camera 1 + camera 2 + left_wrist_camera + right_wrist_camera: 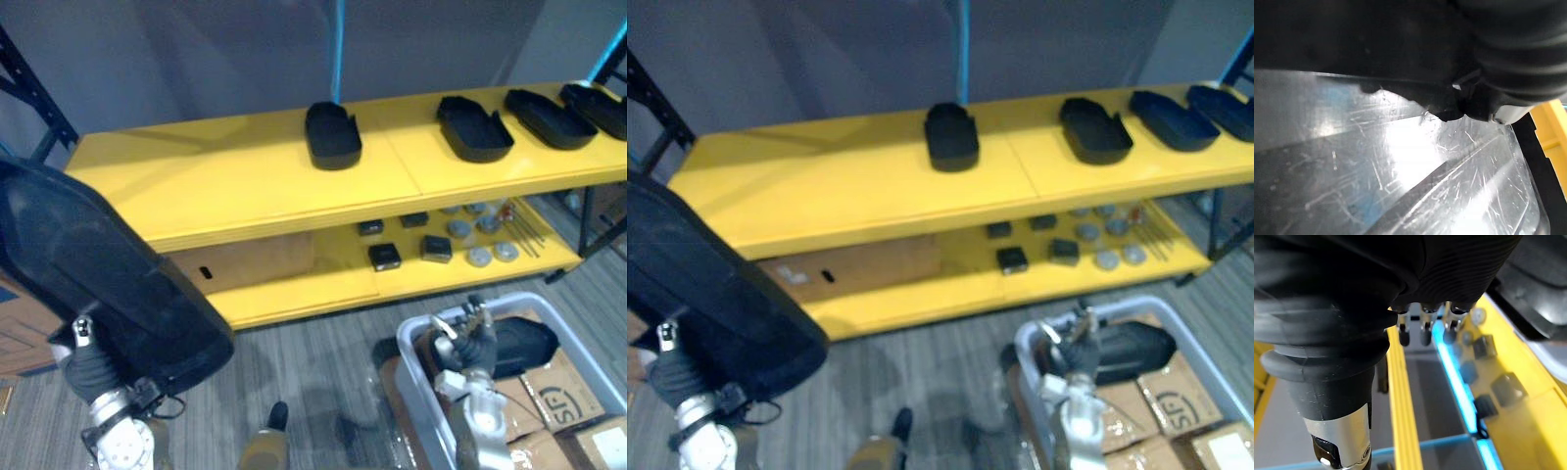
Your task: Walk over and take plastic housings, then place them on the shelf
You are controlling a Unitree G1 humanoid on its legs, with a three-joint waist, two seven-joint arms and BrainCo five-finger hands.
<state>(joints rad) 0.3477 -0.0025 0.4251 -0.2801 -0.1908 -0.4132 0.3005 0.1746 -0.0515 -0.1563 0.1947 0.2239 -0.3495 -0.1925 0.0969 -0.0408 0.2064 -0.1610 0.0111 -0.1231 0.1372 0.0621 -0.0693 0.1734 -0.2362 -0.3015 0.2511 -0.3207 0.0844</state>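
A large black plastic housing [88,264] is held up at the far left, in front of the yellow shelf [225,171]. My left hand [88,364] is under it, its metal-tipped thumb showing on the near side. Up close, the housing's glossy scratched surface [1400,166] lies right against that hand. Several more black housings lie on the top board, one in the middle [333,134] and others to the right [473,127]. My right hand [468,338] hovers open over a grey bin [413,345] at the lower right, its fingers [1422,330] straight and holding nothing. Another black housing [519,348] lies in that bin.
The lower shelf board carries a brown cardboard sheet [255,259], small black boxes [384,257] and round grey parts [480,257]. Cardboard boxes [558,392] lie in the bin around the housing. Dark metal uprights [34,93] frame the shelf. The floor is grey carpet.
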